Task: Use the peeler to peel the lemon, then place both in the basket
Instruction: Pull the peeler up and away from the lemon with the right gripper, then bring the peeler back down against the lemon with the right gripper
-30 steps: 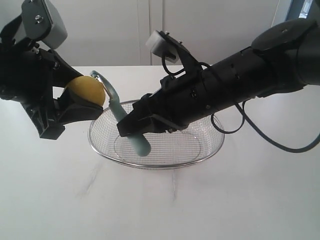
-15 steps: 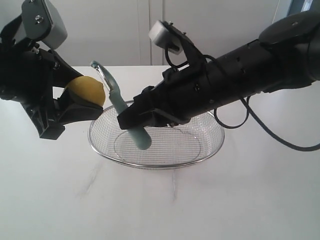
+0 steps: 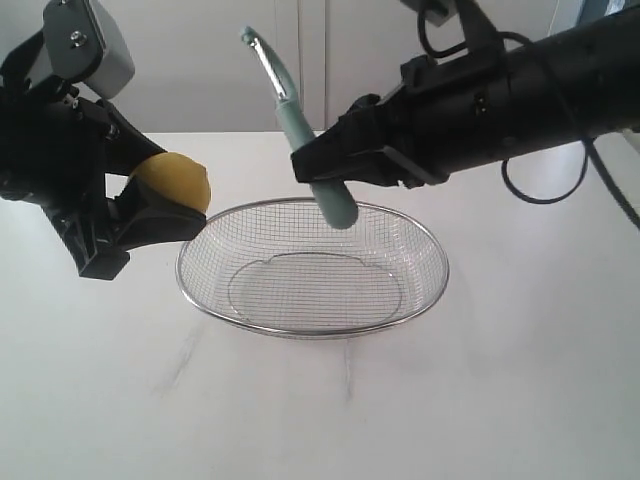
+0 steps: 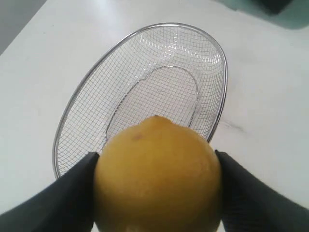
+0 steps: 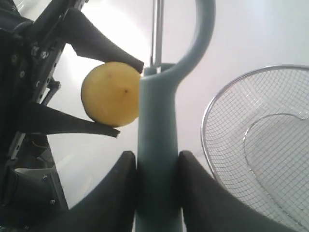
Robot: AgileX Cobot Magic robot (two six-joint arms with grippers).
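Observation:
The yellow lemon (image 3: 172, 182) is held in the air left of the basket, my left gripper (image 3: 150, 200) shut on it. In the left wrist view the lemon (image 4: 157, 176) fills the space between the two black fingers. My right gripper (image 3: 325, 165) is shut on the teal handle of the peeler (image 3: 300, 135), raised above the basket's far rim with the metal blade pointing up and left. In the right wrist view the peeler (image 5: 157, 140) stands between the fingers, the lemon (image 5: 110, 94) just beyond it. The wire mesh basket (image 3: 430, 262) sits on the table, nothing in it.
The white table (image 3: 330, 410) spreads around the basket. A pale wall stands behind. The right arm's black cable (image 3: 545, 195) loops down at the right. The basket's rim (image 5: 207, 111) shows in the right wrist view.
My right gripper has lifted the peeler up and to the right, away from the lemon and out of the basket's space. The left gripper and lemon have stayed still.

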